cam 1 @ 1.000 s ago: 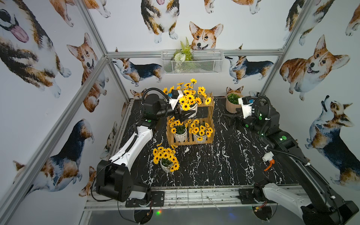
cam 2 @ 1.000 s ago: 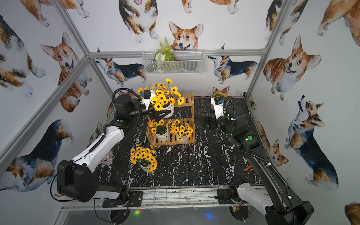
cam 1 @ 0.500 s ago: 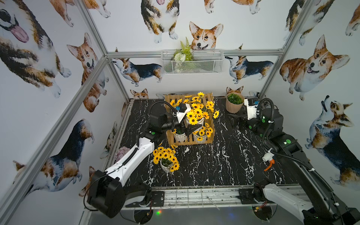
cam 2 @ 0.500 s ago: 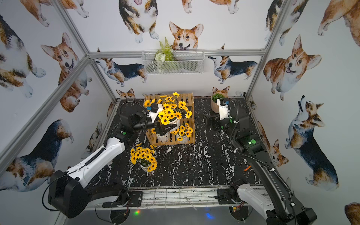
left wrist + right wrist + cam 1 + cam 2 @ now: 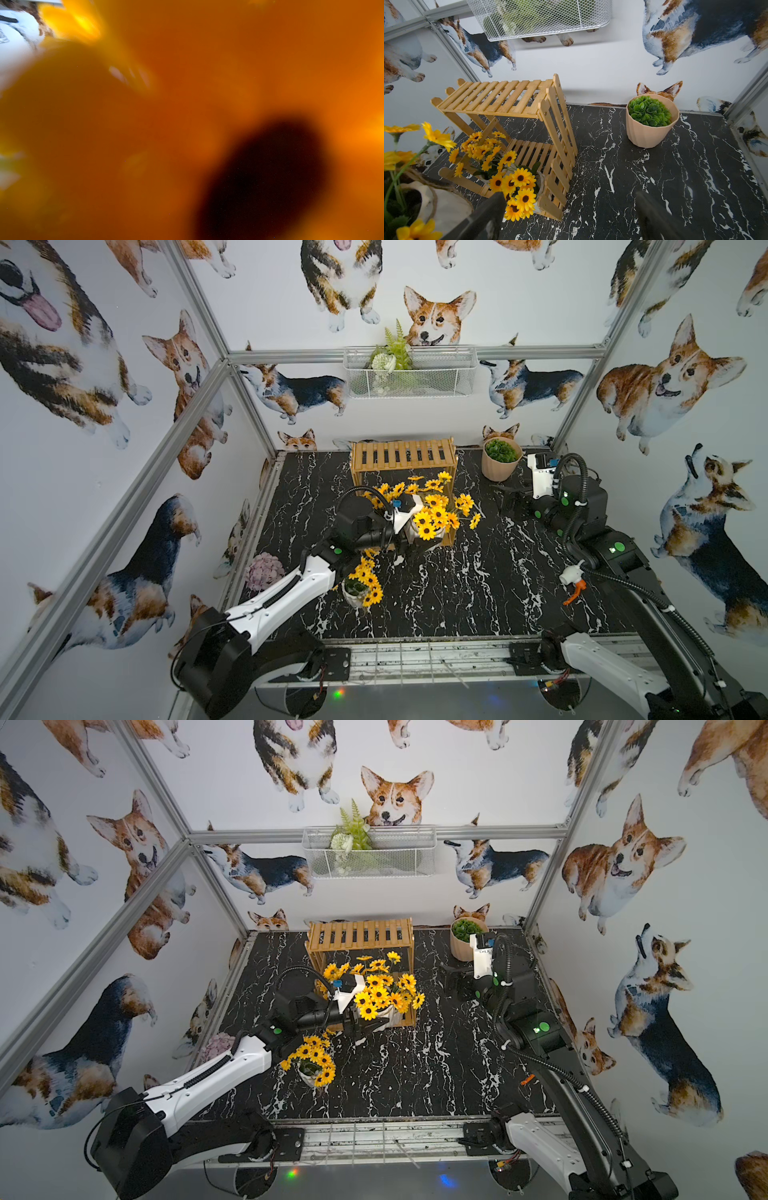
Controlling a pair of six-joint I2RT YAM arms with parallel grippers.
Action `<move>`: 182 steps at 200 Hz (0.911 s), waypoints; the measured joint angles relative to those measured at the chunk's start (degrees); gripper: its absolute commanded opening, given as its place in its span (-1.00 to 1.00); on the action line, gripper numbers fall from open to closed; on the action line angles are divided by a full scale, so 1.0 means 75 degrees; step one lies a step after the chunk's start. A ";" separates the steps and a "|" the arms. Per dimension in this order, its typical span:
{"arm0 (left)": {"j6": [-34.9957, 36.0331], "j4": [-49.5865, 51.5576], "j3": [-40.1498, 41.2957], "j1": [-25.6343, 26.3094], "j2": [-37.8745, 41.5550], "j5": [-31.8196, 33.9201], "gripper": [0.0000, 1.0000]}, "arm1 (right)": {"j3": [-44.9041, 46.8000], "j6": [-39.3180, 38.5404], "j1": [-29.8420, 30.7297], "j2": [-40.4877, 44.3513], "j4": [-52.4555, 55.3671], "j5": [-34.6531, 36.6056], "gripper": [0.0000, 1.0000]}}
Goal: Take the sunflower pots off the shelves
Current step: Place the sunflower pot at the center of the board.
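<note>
Top views: the shelves point(image 5: 402, 454) are set at the back of the table point(image 5: 478, 605), long axis running side to side. One sunflower pot point(image 5: 430, 518) is clamped in the left gripper point(image 5: 422, 542) just in front of the lower tier, roughly upright, blooms up. A second pot point(image 5: 356, 596) is stood upright on the table, nearer the front. The right gripper point(image 5: 505, 499) is held near the beige pot point(image 5: 500, 466).

Left wrist: only an orange-yellow blur with a dark patch is seen.

Right wrist: the right gripper's fingers point(image 5: 488, 218) are spread wide, nothing between. A third pot point(image 5: 481, 149) and a fourth pot point(image 5: 520, 185) are seated upright on the lower tier.
</note>
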State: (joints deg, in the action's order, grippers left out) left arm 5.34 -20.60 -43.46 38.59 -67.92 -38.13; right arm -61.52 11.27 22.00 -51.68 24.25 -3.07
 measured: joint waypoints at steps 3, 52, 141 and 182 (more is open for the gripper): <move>0.0000 -0.0012 0.0012 0.0020 0.0000 0.0012 -1.00 | 0.0003 0.0000 0.0003 0.0012 0.0000 0.0000 0.99; 0.0000 -0.0495 0.0315 0.0871 -0.0332 0.0536 -1.00 | 0.0000 0.0061 0.0003 0.0099 0.0000 0.0000 0.99; -0.0201 -0.1792 0.0595 0.1600 -0.1629 0.1119 -1.00 | -0.0455 -0.0085 0.0000 0.0283 0.0009 -0.0012 0.99; -0.0195 -0.2162 0.0458 0.1920 -0.2180 0.1279 -1.00 | -0.0662 -0.0149 0.0003 0.0297 0.0015 -0.0073 0.99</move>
State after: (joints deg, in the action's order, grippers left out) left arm 3.88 -36.82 -40.03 52.99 -84.27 -28.53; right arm -66.48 10.15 22.02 -49.45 24.36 -3.62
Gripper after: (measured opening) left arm 0.927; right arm 0.996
